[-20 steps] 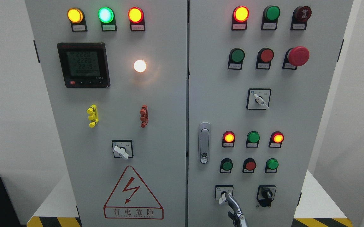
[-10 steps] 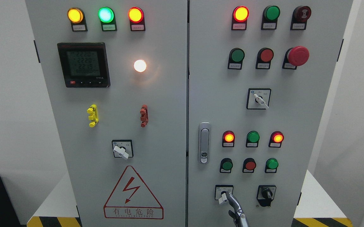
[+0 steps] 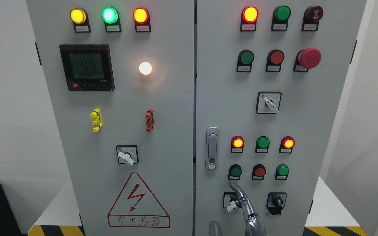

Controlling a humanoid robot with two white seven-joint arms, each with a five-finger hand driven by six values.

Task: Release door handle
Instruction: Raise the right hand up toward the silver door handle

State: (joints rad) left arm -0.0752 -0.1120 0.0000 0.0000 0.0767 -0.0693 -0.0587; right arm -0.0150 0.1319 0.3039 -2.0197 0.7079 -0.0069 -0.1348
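Right hand (image 3: 241, 205) below door handle (image 3: 212, 148)

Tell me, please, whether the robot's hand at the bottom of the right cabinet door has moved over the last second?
Yes. The right hand has shifted and turned: its fingers now reach above the white selector switch, toward the green button.

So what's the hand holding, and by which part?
Door handle free. Right hand overlaps the lower selector switch; whether it grips it can't be told.

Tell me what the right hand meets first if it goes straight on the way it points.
The right hand points up-left; that line skirts the lower green button and likely reaches the door handle at its bottom end first. Its depth off the panel is unclear.
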